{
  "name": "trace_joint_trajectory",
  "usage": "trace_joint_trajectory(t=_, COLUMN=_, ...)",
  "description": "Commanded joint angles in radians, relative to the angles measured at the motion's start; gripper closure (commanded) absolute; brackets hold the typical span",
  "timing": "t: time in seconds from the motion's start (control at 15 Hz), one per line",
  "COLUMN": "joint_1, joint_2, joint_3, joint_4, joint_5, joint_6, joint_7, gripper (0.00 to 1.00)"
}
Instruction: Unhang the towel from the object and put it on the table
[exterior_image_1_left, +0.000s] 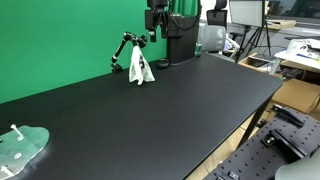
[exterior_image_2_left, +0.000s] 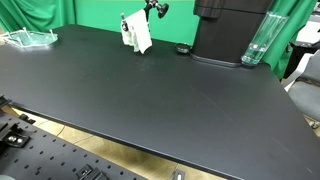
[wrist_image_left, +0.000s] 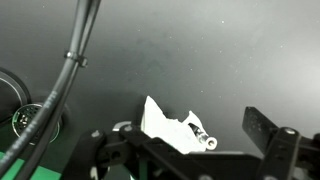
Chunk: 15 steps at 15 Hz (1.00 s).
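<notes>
A white towel hangs from a small black jointed stand. The stand sits near the far edge of a black tabletop, in front of a green backdrop. The pincer hovers just above and beside the stand, not touching the towel. In the wrist view its fingers are spread wide and grip nothing, with the towel lower down between them. A clear bottle stands well apart.
</notes>
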<state>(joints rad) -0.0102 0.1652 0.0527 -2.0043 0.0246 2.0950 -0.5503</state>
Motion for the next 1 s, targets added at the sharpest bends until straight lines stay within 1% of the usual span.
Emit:
trace_joint_trajectory(t=0.0, joint_1=-0.002, joint_2=0.0, joint_3=0.002, joint_4=0.002, joint_5=0.0, joint_6=-0.002, joint_7=0.001, gripper=0.0)
trace_joint_trajectory(t=0.47, joint_1=-0.002, joint_2=0.0, joint_3=0.002, joint_4=0.002, joint_5=0.0, joint_6=-0.002, joint_7=0.001, gripper=0.0)
trace_joint_trajectory(t=0.53, joint_1=-0.006, joint_2=0.007, joint_3=0.01, joint_4=0.015, joint_5=-0.007, joint_6=-0.027, joint_7=-0.098, gripper=0.0)
trace_joint_trajectory(t=0.6, joint_1=-0.004, joint_2=0.014, joint_3=0.013, joint_4=0.023, joint_5=-0.03, joint_6=-0.031, joint_7=-0.155, gripper=0.0)
trace_joint_trajectory(t=0.8, joint_1=-0.004, joint_2=0.047, joint_3=0.019, joint_4=0.064, joint_5=-0.043, joint_6=-0.066, joint_7=-0.312, gripper=0.0)
trace_joint_trajectory(t=0.93, joint_1=0.003, joint_2=0.084, joint_3=0.021, joint_4=0.107, joint_5=-0.08, joint_6=-0.108, joint_7=-0.392, gripper=0.0)
